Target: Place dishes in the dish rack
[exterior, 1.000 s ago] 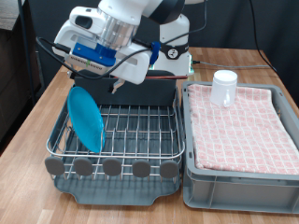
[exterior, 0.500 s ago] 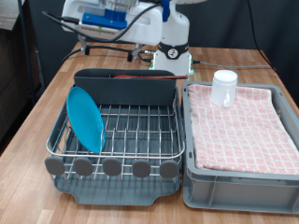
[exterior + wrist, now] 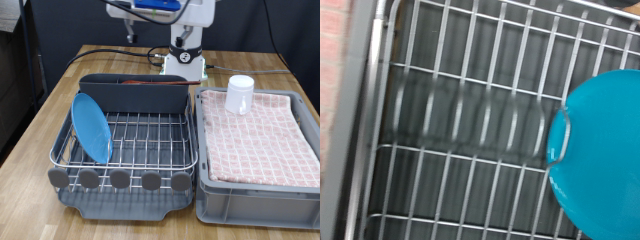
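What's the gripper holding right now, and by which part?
Nothing that shows. The arm is up at the exterior view's top edge, open fingers in view. The blue plate stands in the dish rack; the white cup sits on the checkered cloth.

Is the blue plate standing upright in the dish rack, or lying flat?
Upright. The blue plate stands on its edge between the wires of the dish rack, at the exterior view's left.

dish rack point(image 3: 130, 135): shiny metal wire, matt grey plastic tray | plate point(image 3: 92, 126): glossy smooth plastic | bin cloth point(image 3: 258, 135): checkered fabric | table point(image 3: 40, 130): wood, satin
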Motion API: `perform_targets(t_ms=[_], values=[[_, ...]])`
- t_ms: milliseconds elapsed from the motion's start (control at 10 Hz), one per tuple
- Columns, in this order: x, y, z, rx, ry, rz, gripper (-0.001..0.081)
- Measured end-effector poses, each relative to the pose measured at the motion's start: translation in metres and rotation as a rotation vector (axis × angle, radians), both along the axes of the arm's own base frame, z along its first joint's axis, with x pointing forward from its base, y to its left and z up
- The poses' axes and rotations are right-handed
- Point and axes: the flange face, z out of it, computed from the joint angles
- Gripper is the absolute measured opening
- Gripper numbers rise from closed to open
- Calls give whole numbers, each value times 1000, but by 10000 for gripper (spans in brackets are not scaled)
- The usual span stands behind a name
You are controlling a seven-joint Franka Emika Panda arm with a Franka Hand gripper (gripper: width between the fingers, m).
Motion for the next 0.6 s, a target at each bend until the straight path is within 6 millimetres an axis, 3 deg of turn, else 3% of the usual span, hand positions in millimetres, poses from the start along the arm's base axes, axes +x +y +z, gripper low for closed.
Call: perform_targets(t_ms=[400, 600], values=[[-5, 10, -6, 11, 36, 1, 802], [-5, 30, -15, 39, 73, 9, 802]])
